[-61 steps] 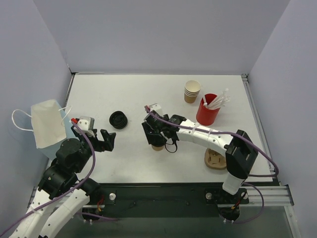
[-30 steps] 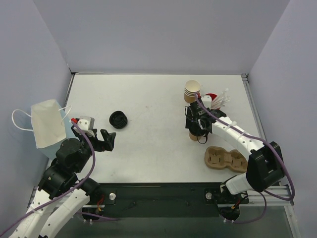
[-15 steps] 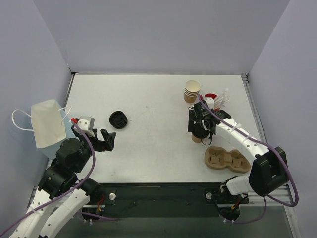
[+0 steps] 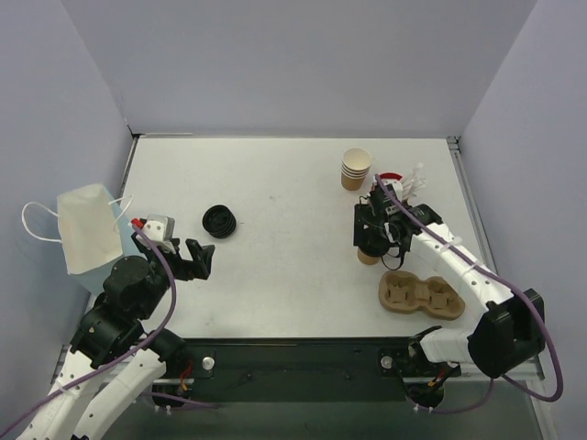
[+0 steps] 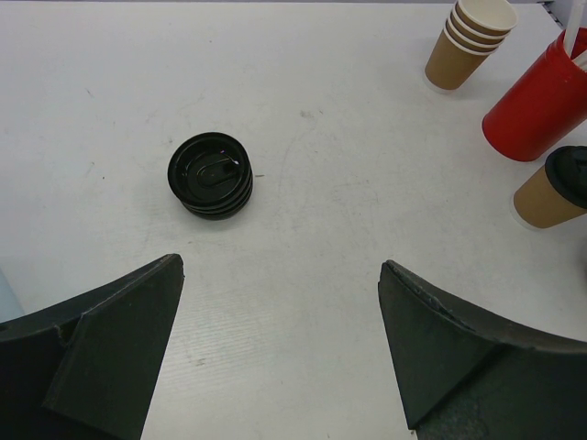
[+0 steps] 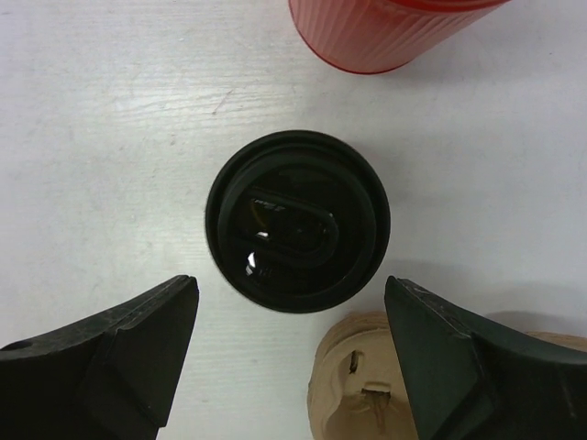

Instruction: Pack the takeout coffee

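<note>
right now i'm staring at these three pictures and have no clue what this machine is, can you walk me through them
These are two robot arms bolted at the near edge of a table. One picture looks down from above and behind them. The other two come from a small camera on each wrist, so the dark wedges at the bottom of those are that arm's own fingers.

On the table are a stack of black lids, a stack of lidless paper cups, a red cup holding white sticks, a pulp cup carrier, and the lidded takeout coffee. A white paper bag stands at the table's left side.

The right arm's fingers hang open above the coffee, one on each side, not touching it. The left arm's fingers are open too and hold nothing.
</note>
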Tool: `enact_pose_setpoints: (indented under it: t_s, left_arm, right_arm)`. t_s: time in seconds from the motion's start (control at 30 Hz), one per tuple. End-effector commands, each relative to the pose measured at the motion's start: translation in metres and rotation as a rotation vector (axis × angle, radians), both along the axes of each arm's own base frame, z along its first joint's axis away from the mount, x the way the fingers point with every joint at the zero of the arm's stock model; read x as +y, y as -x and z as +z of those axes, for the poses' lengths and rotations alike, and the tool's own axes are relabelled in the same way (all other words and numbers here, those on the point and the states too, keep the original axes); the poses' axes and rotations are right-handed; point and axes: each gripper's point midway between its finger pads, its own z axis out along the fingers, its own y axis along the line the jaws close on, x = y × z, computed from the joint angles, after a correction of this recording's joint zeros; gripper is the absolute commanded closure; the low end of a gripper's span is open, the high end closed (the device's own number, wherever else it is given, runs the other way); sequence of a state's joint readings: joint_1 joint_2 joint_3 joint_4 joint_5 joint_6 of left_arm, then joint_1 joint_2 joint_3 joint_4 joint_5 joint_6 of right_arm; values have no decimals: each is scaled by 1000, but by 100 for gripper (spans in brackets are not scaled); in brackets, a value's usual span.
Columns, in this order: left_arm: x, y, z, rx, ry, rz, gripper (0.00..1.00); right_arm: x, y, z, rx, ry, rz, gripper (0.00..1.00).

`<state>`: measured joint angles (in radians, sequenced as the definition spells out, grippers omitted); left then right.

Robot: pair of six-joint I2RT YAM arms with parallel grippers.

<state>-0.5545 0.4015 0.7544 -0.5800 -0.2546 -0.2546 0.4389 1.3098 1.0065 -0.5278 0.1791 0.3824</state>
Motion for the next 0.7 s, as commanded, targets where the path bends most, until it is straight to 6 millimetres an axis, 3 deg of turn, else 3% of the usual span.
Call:
enact_pose_setpoints:
  t_s: [0.0,0.2,0.3,0.4,0.43,0.47,0.53,0.57,0.67]
  left_arm:
    - [1,-1,12,-40,18,4,3]
    - [8,-3,13,-44,16,44,3]
    - [10,-4,27,-42,29,70,3]
    - [32,-11,49,5,23,226,4]
    - [45,-19,42,64,-50,319,5]
    - [53,-21,63,47,-51,370,6]
    - [72,-33,62,104,-174,514,8]
    - [79,-34,84,79,-170,561,8]
    - [97,-42,98,93,-266,686,10]
  right_arm:
    - [15,10,36,-34,-105,93,15]
    - [21,24,55,-55,-178,101,21]
    - [27,35,64,-81,-228,119,22]
    - [27,45,73,-121,-266,117,23]
    - [26,48,77,-141,-277,119,23]
    - [26,50,78,-150,-282,119,23]
    - [26,55,79,-160,-288,134,23]
    - [28,57,79,-160,-292,147,23]
    - [27,62,75,-158,-286,173,23]
